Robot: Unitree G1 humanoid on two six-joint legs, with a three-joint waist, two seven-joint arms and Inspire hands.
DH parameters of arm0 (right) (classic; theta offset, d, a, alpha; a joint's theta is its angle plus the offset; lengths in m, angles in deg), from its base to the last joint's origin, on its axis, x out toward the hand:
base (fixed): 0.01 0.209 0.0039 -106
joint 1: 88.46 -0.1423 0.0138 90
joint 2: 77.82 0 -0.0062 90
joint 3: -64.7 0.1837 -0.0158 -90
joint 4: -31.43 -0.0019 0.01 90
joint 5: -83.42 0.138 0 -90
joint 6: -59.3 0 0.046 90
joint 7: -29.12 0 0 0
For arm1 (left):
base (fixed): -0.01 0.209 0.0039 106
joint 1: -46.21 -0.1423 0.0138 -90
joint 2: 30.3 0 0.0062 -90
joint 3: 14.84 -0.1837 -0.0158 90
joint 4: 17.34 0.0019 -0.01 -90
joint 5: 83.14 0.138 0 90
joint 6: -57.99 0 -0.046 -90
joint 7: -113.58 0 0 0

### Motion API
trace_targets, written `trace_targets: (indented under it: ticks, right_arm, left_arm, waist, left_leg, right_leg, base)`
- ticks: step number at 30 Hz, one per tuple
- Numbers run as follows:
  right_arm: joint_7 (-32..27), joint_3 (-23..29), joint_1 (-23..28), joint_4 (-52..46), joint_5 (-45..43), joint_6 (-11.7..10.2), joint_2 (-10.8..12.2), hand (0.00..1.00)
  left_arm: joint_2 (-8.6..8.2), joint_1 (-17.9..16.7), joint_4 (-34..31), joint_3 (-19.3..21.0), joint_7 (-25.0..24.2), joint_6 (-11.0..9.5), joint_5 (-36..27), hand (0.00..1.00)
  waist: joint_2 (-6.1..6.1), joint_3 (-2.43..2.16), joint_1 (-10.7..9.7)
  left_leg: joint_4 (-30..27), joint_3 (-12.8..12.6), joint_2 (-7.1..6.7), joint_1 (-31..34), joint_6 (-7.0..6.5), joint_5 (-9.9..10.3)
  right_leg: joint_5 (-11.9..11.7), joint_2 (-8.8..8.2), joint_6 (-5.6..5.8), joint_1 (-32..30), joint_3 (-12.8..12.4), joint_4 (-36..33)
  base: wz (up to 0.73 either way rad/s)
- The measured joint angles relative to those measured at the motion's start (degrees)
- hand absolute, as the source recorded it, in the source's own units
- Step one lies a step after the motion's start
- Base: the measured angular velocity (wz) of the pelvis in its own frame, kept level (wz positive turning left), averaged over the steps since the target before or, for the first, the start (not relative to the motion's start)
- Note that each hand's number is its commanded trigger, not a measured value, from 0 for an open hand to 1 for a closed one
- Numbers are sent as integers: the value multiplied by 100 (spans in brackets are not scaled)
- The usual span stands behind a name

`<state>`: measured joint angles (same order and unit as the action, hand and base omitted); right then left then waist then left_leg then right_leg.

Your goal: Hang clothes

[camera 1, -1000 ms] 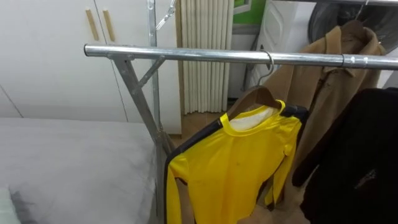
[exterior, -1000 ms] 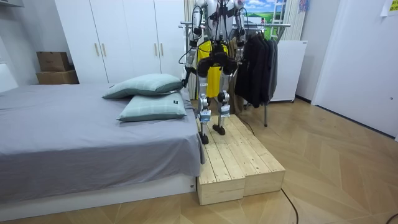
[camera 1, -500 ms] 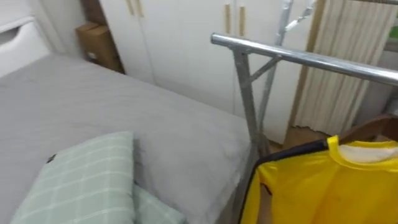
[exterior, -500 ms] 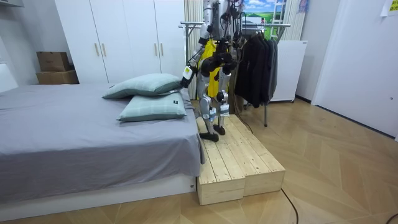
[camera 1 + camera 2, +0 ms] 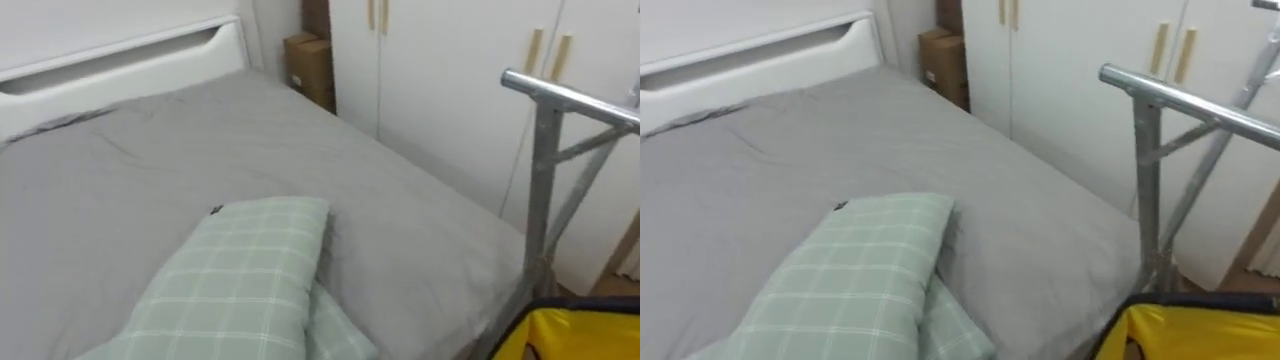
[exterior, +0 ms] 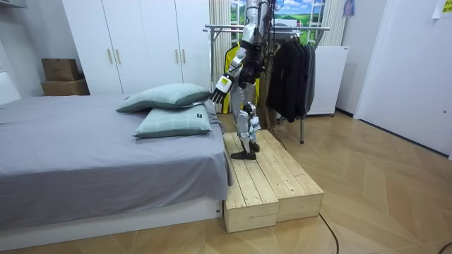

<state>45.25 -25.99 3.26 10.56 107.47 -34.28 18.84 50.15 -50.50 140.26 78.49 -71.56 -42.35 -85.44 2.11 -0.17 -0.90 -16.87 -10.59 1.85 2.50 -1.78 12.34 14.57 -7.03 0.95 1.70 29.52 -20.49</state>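
The robot stands on the wooden platform (image 6: 272, 183), facing the bed (image 5: 150, 170). Its left hand (image 6: 221, 84) reaches toward the pillows (image 5: 240, 290) at seven o'clock, and its grip is open. The yellow shirt (image 5: 580, 335) sits at five o'clock, below the rack (image 5: 545, 170).

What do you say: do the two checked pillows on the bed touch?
Touching. The left eye view shows the upper pillow lying partly over the lower pillow, no gap between them; the room view shows them stacked.
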Motion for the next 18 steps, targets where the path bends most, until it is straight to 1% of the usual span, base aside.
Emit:
trace_targets:
  ticks: [1,2,3,4,5,7,8,9,10,11,12,13,14,16,18]
  right_arm:
    - [-4,25,82,0,-27,10,-1,0]
    - [-36,53,132,-1,-68,70,-4,0]
    - [-53,54,136,-3,-93,98,2,0]
    - [-55,56,137,-13,-147,122,8,0]
    - [-56,62,136,-28,-192,123,13,0]
    - [-64,82,119,-45,-272,129,16,0]
    - [-67,82,94,-34,-288,133,16,0]
    - [-66,78,48,-29,-318,155,17,0]
    - [-69,66,10,-9,-316,171,17,0]
    - [-76,39,-17,7,-321,176,18,0]
    - [-87,10,-30,8,-347,178,17,0]
    - [-99,-23,-77,10,-443,180,17,0]
    - [-100,-31,-114,9,-461,180,17,0]
    - [-104,-31,-112,0,-474,185,29,0]
    - [-111,-36,-122,-6,-663,186,32,0]
  left_arm:
    - [4,4,5,-4,0,-1,5,0]
    - [5,10,30,-3,0,-3,0,0]
    - [19,15,72,-3,2,-4,-4,0]
    - [55,-3,152,19,9,-1,-21,0]
    - [73,-35,160,52,14,0,-37,0]
    - [86,-41,153,232,129,1,-63,0]
    - [97,-40,156,237,155,2,-73,0]
    - [117,-47,160,247,208,13,-113,0]
    - [127,-34,184,267,248,39,-166,0]
    - [139,-37,236,268,279,45,-212,0]
    - [142,-58,290,266,315,45,-232,0]
    - [140,-80,349,264,366,87,-284,0]
    - [135,-152,348,267,383,126,-362,0]
    - [126,-269,349,324,428,146,-385,0]
    - [118,-321,364,391,479,173,-376,0]
  waist:
    - [-63,-8,-109]
    - [-91,-16,-85]
    - [-108,-15,-50]
    - [-142,-13,8]
    - [-168,-13,32]
    - [-273,1,147]
    - [-291,3,155]
    - [-308,9,158]
    - [-325,19,209]
    - [-341,45,299]
    - [-333,43,317]
    - [-352,55,321]
    - [-360,95,326]
    - [-381,113,368]
    - [-388,115,476]
  left_leg:
    - [59,356,-171,16,-85,-104]
    - [92,643,-285,56,-113,-166]
    - [106,774,-335,75,-121,-199]
    - [122,965,-450,101,-116,-249]
    - [117,1055,-490,115,-111,-261]
    - [2,1447,-647,226,-124,-277]
    - [-34,1518,-675,248,-123,-277]
    - [-104,1654,-738,288,-137,-288]
    - [-152,1736,-774,305,-137,-291]
    - [-219,1786,-798,343,-136,-287]
    - [-250,1816,-815,374,-132,-276]
    - [-278,1879,-842,408,-127,-272]
    - [-298,1909,-849,432,-127,-271]
    - [-300,1957,-852,468,-118,-267]
    - [-299,1985,-849,537,-103,-277]
  right_leg:
    - [1,64,-1,106,-776,69]
    - [1,142,-1,135,-1191,40]
    - [1,157,-1,131,-1329,0]
    - [0,177,-1,148,-1478,-16]
    - [0,183,-1,177,-1551,9]
    - [-9,205,12,416,-1537,332]
    - [-9,212,12,460,-1537,416]
    - [-11,223,17,547,-1546,587]
    - [-25,238,41,655,-1554,743]
    - [-35,257,56,738,-1553,870]
    - [-35,260,57,759,-1540,919]
    - [-37,267,59,786,-1531,989]
    - [-37,274,59,798,-1504,1006]
    - [-37,285,59,777,-1459,1006]
    - [-37,293,59,743,-1417,1008]
  base:
    - [168]
    - [152]
    - [116]
    - [76]
    - [90]
    - [89]
    - [83]
    - [68]
    - [60]
    - [33]
    - [22]
    - [20]
    - [18]
    - [12]
    - [10]
